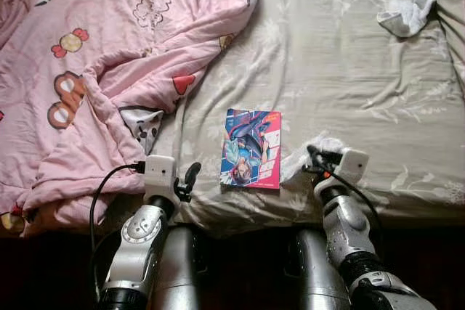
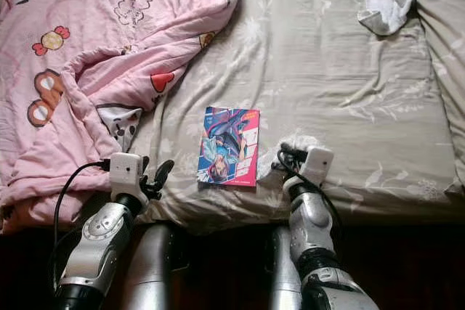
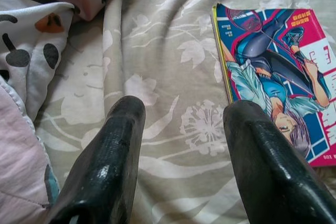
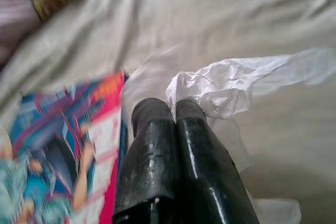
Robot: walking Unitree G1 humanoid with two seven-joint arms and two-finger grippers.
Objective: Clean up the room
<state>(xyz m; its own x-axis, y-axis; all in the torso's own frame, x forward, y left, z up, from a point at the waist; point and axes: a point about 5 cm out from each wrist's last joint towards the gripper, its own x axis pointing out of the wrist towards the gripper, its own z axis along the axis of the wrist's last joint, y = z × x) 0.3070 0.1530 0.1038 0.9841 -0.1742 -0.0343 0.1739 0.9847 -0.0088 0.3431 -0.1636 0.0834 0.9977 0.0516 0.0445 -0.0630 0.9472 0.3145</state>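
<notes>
A colourful comic book lies flat on the beige flowered bed sheet, near the bed's front edge. My left gripper hovers over the sheet just left of the book, open with nothing between its fingers; the book lies beside one finger. Just right of the book, my right gripper is shut on a crumpled white tissue that lies on the sheet.
A pink cartoon-print blanket is bunched over the left half of the bed, down to its front edge. A crumpled white cloth lies at the far right, beside a pillow edge. Dark floor runs below the bed.
</notes>
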